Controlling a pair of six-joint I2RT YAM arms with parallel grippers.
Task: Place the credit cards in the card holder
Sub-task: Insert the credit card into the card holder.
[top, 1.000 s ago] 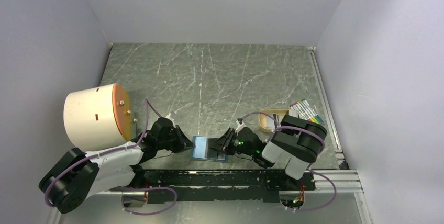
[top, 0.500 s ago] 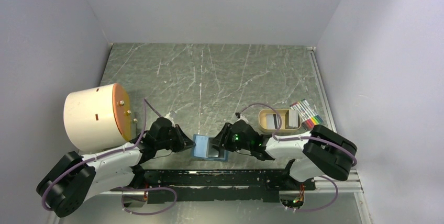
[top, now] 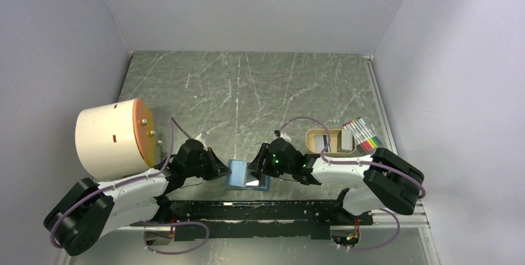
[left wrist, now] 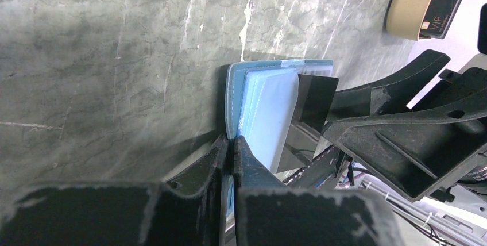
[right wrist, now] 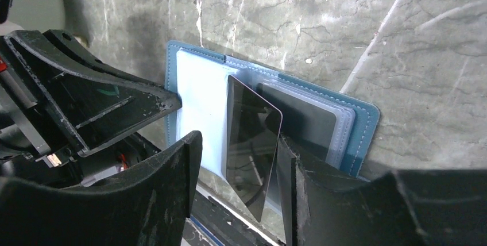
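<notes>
Clamping card holder (top: 239, 176) on marbled, pale-walled table (top: 247, 91): left gripper (top: 223, 171); right gripper (top: 255, 167) apart.

Bare marble table (top: 260, 91) free across the far half, cream drum (top: 108, 138) blocking the left, tan tray (top: 312, 136) and marker pack (top: 363, 134) crowding the right, card holder (top: 238, 176) flanked closely by left gripper (top: 226, 172) and right gripper (top: 259, 167).

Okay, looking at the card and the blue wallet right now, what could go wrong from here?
1. The dark card sits only partly in the card holder, tilted, with the right gripper open around it. It could tip over or slide back out.
2. The left gripper pinches just one edge of the holder. If that grip slips, the holder could shift or fold shut on the loose card.
</notes>
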